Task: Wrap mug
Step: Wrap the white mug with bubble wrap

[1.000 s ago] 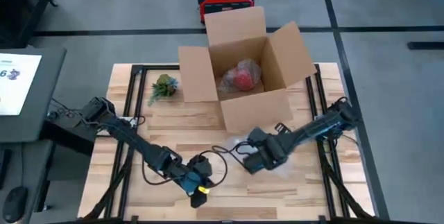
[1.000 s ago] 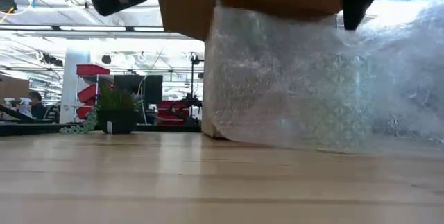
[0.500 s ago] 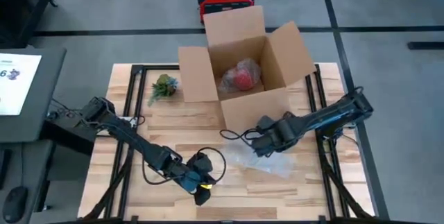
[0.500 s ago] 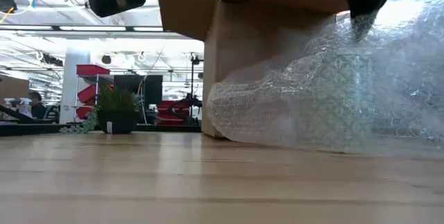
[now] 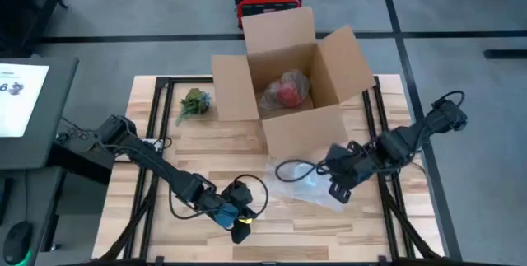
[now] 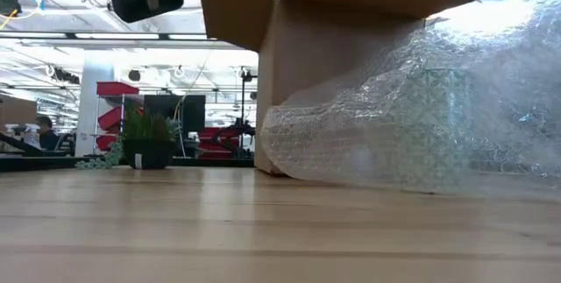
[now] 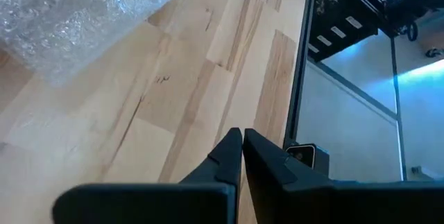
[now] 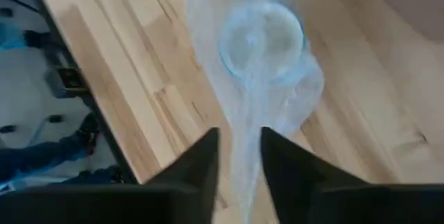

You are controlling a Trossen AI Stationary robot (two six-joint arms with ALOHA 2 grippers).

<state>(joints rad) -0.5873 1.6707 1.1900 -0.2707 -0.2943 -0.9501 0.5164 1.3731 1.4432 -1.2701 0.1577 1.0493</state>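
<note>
The mug (image 8: pixel 262 40) stands on the table under a sheet of clear bubble wrap (image 5: pixel 309 188), its round rim showing through. In the low view it is a pale green shape (image 6: pixel 438 125) inside the wrap (image 6: pixel 394 116), which is draped over it and rests on the wood. My right gripper (image 5: pixel 336 190) is open just right of the wrap, and its fingers (image 8: pixel 201 168) stand either side of the wrap's tail. My left gripper (image 5: pixel 239 223) is shut near the table's front edge, left of the wrap, with nothing in it.
An open cardboard box (image 5: pixel 288 85) stands at the far middle with a red bubble-wrapped thing (image 5: pixel 286 91) inside. A small potted plant (image 5: pixel 194 101) is at the far left. Bare wood lies along the near edge and at the left.
My right gripper has gone first toward the box, then toward the table's right edge, and has left the low view. The wrap's raised part, which stood up high and taut beside the box, has sunk and now drapes over the mug.
</note>
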